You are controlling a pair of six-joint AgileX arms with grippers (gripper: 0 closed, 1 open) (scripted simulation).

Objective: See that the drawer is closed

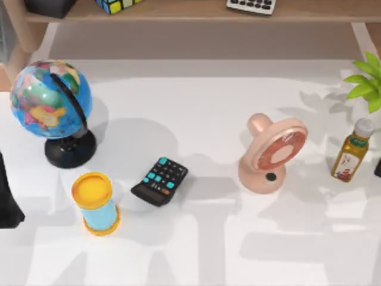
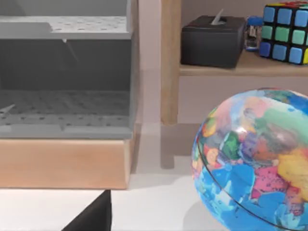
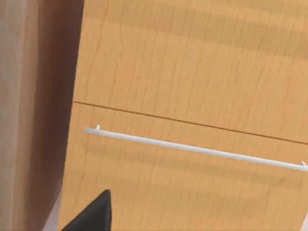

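Drawer [image 3: 192,183] front and white handle [image 3: 192,148] close before right wrist camera; jaws' state impossible to tell.

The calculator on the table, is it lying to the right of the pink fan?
No, in the top view the calculator lies left of the pink fan, near the yellow-capped cylinder.

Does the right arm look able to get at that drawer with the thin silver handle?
Probably yes. In the right wrist view the drawer front and its silver handle lie straight ahead with nothing between them and the right end effector, whose dark tip shows near the picture's edge.
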